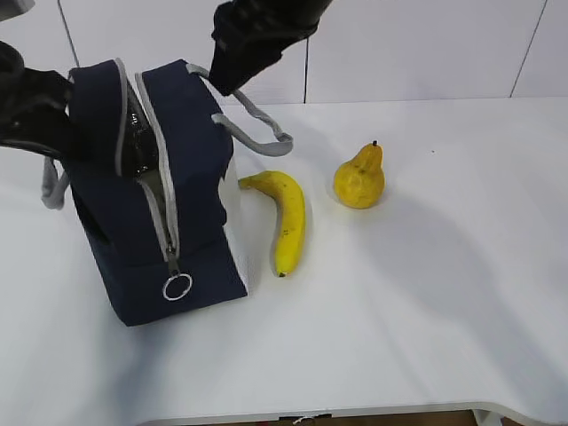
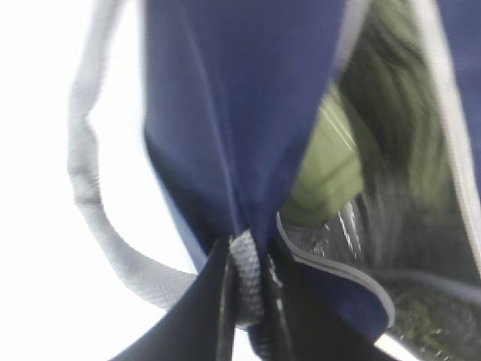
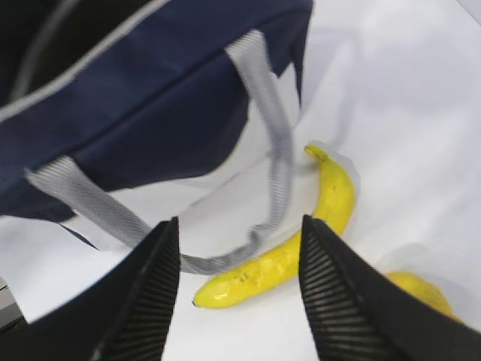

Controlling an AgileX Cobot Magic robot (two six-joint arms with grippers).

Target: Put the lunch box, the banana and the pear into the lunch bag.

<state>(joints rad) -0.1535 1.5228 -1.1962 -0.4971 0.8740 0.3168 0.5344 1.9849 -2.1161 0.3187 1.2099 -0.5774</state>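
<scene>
Now our left jaws (image 2: 244, 301) pinch the bag (image 1: 191, 177) rim, box (image 2: 327, 162) inside; right jaws (image 3: 239, 289) gape above the banana (image 1: 286, 220), pear (image 1: 359, 177) nearby. Snagging the handle (image 3: 274, 143) could topple it.

The exterior camera looked down at a slant across the counter (image 1: 426, 337), far enough back to take in the lunch bag (image 1: 191, 240), banana (image 1: 286, 217) and pear (image 1: 359, 177). The left wrist camera sat pressed close against the bag's rim, peering inside. The right wrist camera looked down from just above, sharing bag and banana with the exterior view.
</scene>
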